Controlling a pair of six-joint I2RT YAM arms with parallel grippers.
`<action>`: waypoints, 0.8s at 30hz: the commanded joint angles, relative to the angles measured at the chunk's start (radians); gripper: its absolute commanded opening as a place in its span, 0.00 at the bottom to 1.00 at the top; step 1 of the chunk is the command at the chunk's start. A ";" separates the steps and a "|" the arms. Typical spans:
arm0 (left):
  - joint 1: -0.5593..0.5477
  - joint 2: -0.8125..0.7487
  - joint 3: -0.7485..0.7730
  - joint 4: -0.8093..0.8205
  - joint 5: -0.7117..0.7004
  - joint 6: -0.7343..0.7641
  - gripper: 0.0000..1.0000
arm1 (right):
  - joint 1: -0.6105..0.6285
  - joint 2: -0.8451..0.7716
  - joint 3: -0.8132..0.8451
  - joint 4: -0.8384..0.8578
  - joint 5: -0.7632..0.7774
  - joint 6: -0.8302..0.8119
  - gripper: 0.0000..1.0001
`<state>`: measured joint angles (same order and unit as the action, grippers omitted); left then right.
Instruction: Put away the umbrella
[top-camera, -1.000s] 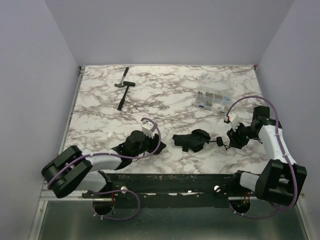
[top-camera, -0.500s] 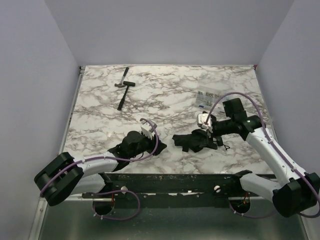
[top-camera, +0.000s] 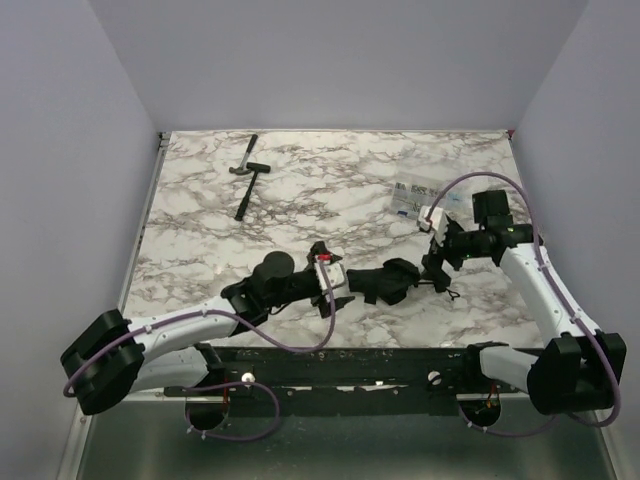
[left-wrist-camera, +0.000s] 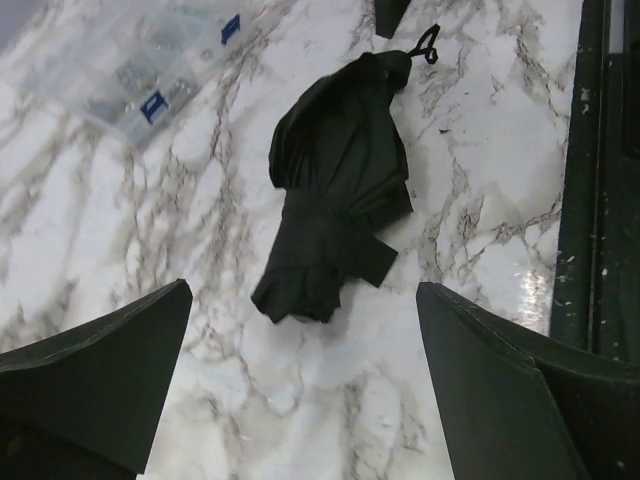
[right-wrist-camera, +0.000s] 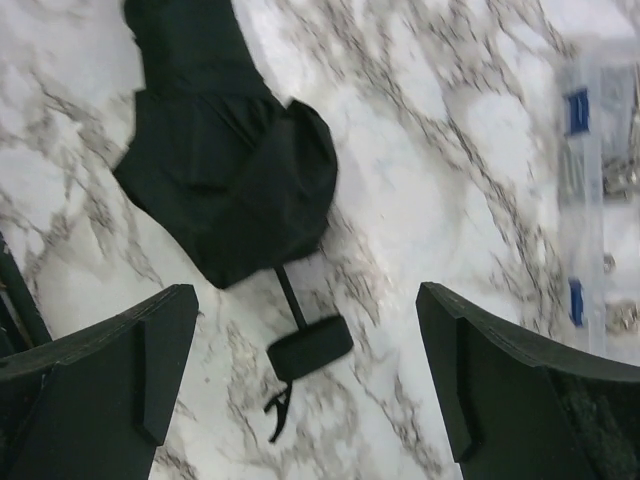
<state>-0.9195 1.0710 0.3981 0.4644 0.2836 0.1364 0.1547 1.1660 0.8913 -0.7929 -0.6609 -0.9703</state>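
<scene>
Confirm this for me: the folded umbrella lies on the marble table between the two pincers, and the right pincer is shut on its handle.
Wrong in one part. The right pincer is open, its fingers spread wide and clear of the handle, as the right wrist view shows. The rest holds: the folded umbrella lies on the marble table between it and the left pincer.

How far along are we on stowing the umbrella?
Done: the umbrella lies collapsed on the marble table, canopy bunched loosely, handle sticking out. In hand: nothing; the left gripper and right gripper are both open, facing it from opposite ends. Left: grasping it, tidying the canopy and stowing it.
</scene>
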 joint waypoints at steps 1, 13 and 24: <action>-0.056 0.143 0.155 -0.213 0.130 0.518 0.99 | -0.149 0.044 0.050 -0.173 -0.048 -0.160 0.97; -0.087 0.520 0.364 -0.229 0.012 0.723 0.97 | -0.350 0.128 0.011 -0.235 -0.066 -0.327 0.94; -0.094 0.629 0.432 -0.200 -0.027 0.629 0.91 | -0.420 0.192 -0.008 -0.220 -0.093 -0.358 0.91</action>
<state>-1.0039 1.6577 0.7914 0.2516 0.2863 0.7963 -0.2535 1.3502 0.8974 -0.9970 -0.7086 -1.2995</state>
